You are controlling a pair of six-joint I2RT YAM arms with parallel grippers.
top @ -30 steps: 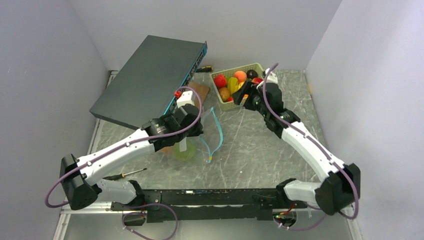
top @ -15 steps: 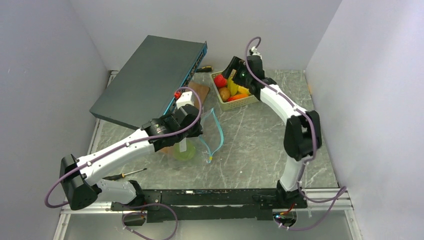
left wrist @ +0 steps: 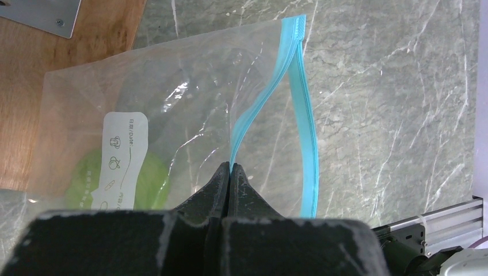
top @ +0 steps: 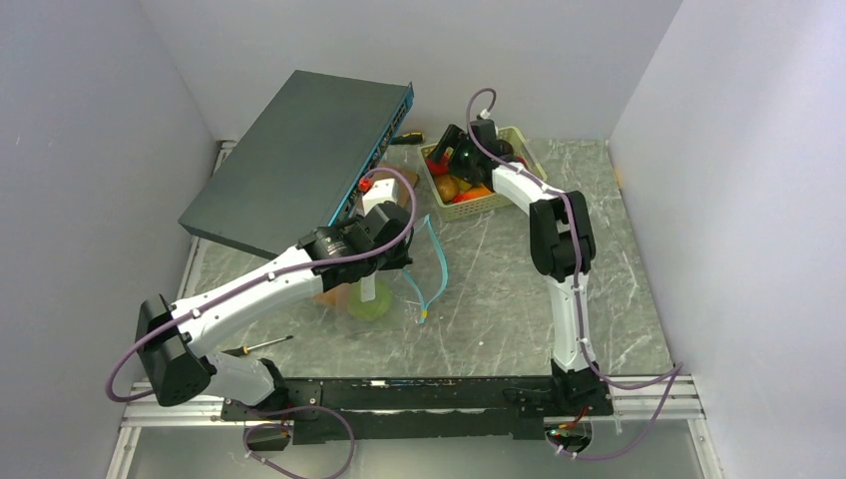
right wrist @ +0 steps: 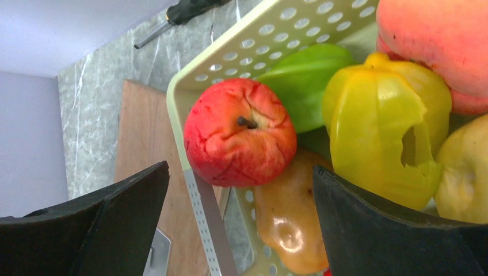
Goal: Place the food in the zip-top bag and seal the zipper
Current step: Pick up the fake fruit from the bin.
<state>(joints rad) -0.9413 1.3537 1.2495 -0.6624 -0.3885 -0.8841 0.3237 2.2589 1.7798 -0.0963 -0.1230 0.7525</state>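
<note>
The clear zip-top bag point(left wrist: 190, 103) lies on the table with a white label point(left wrist: 122, 155) and a light green food piece point(left wrist: 151, 179) inside. Its mouth gapes, and the teal zipper point(left wrist: 306, 126) forms a loop. My left gripper point(left wrist: 231, 168) is shut on the near strip of the zipper; in the top view it point(top: 397, 257) sits over the bag point(top: 404, 294). My right gripper point(right wrist: 240, 168) is open just above the pale green basket point(right wrist: 230, 52), its fingers on either side of a red fruit point(right wrist: 239, 135). A yellow pepper point(right wrist: 385, 126), an orange-brown piece point(right wrist: 288, 224) and a peach-coloured piece point(right wrist: 437, 46) lie beside it.
A dark flat box point(top: 299, 160) leans at the back left over a wooden board point(top: 401, 182). A screwdriver point(top: 254, 346) lies near the left arm's base, and another point(top: 409, 138) lies behind the basket point(top: 477, 208). Walls close in on three sides.
My right arm has swung from the right side up and over the basket, and its gripper now hangs over the basket's left end. My left arm shifted slightly, still holding the zipper.
</note>
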